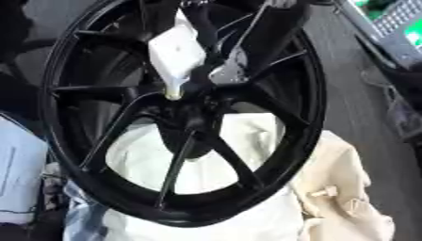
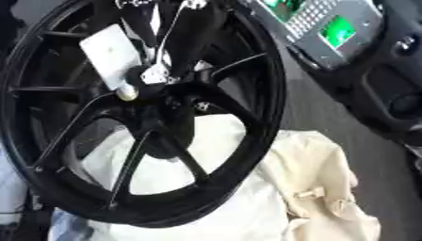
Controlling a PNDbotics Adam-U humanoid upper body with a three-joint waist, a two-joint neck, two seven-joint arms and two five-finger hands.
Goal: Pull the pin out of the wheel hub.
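Robot hand: As it reaches down from the top edge over the wheel's centre, the robot hand (image 2: 161, 44), black with silver joints, sits at the hub; which arm it belongs to, and whether its fingers are curled, cannot be made out.
Pin: a short pale pin (image 1: 173, 92) juts from the hub, long axis roughly vertical, just under a white plate.
Wheel hub: black spoked wheel hub (image 1: 194, 117) lies askew on cream cloth (image 2: 313, 179).
Robot arm: a grey part with green panels (image 2: 329, 28) at upper right.
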